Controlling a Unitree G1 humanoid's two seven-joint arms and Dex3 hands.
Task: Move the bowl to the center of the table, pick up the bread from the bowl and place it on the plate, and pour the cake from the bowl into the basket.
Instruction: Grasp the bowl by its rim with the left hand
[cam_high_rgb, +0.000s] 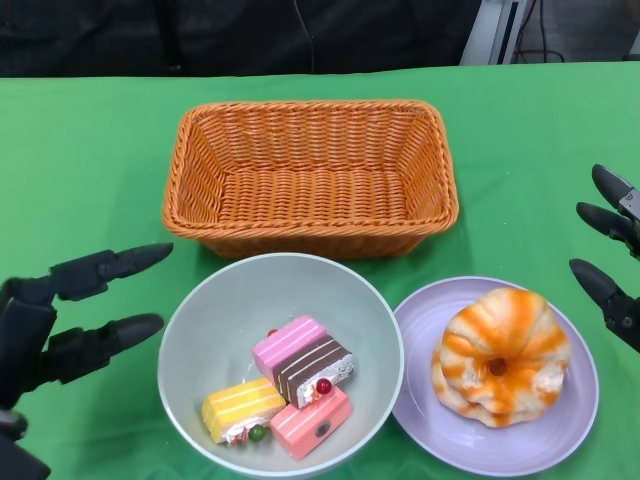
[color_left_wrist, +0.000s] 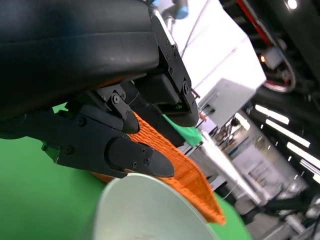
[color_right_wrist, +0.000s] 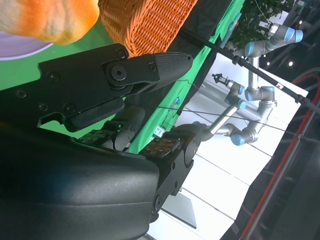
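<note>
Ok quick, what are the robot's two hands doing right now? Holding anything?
Left hand: open, holding nothing, beside the bowl.
Right hand: open, holding nothing, next to the plate.

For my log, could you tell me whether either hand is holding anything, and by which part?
Nothing is held: the left hand is open beside the bowl, the right hand open near the plate.

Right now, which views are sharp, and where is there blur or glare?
Head view: evenly lit and sharp on the bowl and bread. Right wrist view: bread close and soft, white background bright. Left wrist view: bowl rim blurred, ceiling lights glaring.
</note>
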